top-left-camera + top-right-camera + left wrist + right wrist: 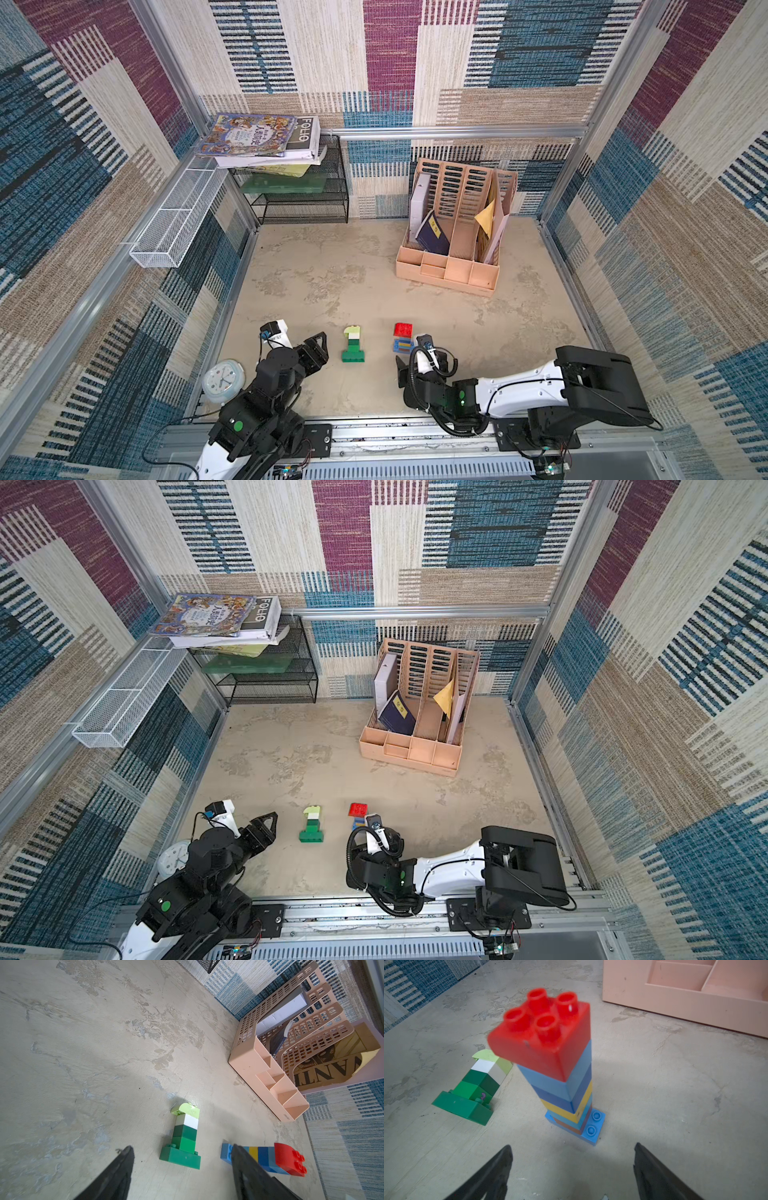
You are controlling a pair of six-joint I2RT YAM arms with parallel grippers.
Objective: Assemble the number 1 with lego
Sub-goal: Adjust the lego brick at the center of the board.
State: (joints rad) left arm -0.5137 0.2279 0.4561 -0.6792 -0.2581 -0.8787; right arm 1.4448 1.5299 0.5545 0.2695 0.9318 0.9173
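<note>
A lego stack of green bricks, a cream brick and a lime curved top (353, 345) (312, 825) lies flat on the table, between the two arms. To its right a lego tower (403, 334) (560, 1059) stands upright: blue base, brown, yellow and blue bricks, red brick on top. My left gripper (320, 345) (182, 1146) is open and empty, just left of the green stack (182, 1138). My right gripper (404, 369) (572, 1145) is open and empty too, just short of the tower's blue base.
A peach file organiser (449, 274) with books stands at the back right. At the back left are a black mesh rack (299, 199) with books and a white mesh basket (174, 220) on the wall. A white clock (222, 380) sits beside the left arm.
</note>
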